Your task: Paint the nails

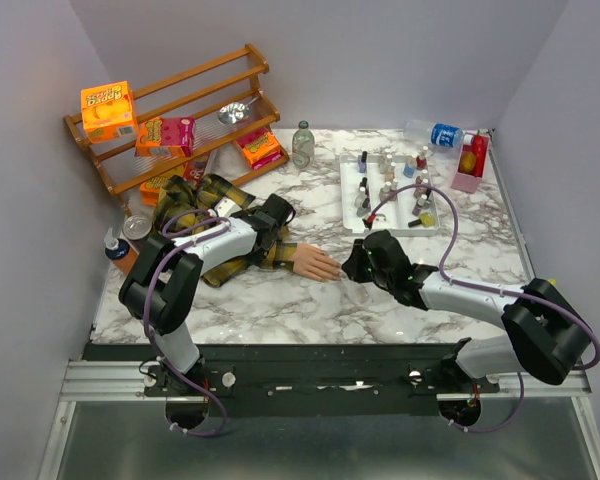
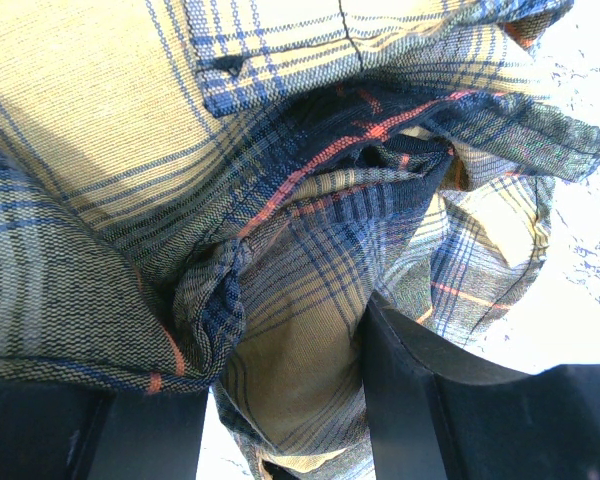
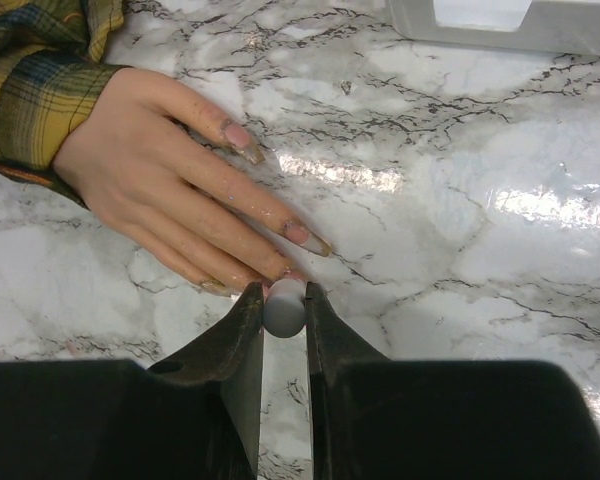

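A peach mannequin hand (image 1: 315, 263) sticks out of a yellow-and-black plaid sleeve (image 1: 205, 205) and lies flat on the marble table. In the right wrist view the hand (image 3: 170, 190) shows pinkish nails on its fingertips (image 3: 305, 234). My right gripper (image 1: 358, 262) is shut on a small grey round brush cap (image 3: 283, 308). Its tip (image 3: 283, 300) sits just at the hand's lower fingertips; the brush itself is hidden. My left gripper (image 1: 272, 222) closes over the sleeve, with folded plaid cloth (image 2: 290, 340) between its fingers (image 2: 400, 380).
A white tray (image 1: 352, 195) of several nail-polish bottles stands behind the right gripper; its edge shows in the right wrist view (image 3: 500, 30). A wooden rack (image 1: 180, 110) with boxes is at back left. A glass bottle (image 1: 302, 145), a water bottle (image 1: 435, 133) and a pink box (image 1: 470, 160) line the back.
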`<state>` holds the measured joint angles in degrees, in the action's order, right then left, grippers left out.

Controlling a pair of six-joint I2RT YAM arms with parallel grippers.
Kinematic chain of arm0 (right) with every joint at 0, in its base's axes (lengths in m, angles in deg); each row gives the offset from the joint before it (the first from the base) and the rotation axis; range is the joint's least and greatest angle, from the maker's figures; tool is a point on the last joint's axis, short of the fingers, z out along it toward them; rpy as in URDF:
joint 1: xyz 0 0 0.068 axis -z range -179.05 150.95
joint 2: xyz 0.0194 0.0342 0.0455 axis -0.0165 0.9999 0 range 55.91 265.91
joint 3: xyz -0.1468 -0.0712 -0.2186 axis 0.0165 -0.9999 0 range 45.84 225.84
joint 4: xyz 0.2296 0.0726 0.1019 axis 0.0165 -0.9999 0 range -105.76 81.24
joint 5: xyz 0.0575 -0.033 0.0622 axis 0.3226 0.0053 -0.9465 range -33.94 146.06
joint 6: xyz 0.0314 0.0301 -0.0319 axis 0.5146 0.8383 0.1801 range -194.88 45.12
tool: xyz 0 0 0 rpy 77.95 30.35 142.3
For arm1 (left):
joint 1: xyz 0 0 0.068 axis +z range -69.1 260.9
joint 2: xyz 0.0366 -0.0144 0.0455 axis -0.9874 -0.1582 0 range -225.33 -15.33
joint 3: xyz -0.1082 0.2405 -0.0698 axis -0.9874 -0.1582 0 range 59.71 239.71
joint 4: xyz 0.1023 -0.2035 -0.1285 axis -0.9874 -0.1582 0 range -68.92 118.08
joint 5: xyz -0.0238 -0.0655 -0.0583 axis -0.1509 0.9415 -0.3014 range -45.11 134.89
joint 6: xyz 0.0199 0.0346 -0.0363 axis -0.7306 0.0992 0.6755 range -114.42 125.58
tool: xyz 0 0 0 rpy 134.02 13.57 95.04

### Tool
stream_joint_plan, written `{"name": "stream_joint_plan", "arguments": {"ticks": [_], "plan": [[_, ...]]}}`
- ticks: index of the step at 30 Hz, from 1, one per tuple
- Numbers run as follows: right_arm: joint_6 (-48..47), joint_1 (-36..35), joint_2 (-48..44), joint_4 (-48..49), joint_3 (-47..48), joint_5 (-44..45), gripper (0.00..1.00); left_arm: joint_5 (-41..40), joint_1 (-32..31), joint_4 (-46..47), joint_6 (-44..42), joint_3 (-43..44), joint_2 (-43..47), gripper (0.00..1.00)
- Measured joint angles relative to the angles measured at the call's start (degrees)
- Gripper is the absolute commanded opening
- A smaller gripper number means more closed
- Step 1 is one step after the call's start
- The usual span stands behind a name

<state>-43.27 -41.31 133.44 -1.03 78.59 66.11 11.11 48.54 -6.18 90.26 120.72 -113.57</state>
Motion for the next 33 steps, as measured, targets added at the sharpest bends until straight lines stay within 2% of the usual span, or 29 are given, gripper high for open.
{"name": "stream_joint_plan", "arguments": {"ticks": [33], "plan": [[-0.2,0.0,1.0,-0.1,0.9,1.1,0.01,0.0,0.0,0.0,0.0,0.0,0.0,0.49]]}}
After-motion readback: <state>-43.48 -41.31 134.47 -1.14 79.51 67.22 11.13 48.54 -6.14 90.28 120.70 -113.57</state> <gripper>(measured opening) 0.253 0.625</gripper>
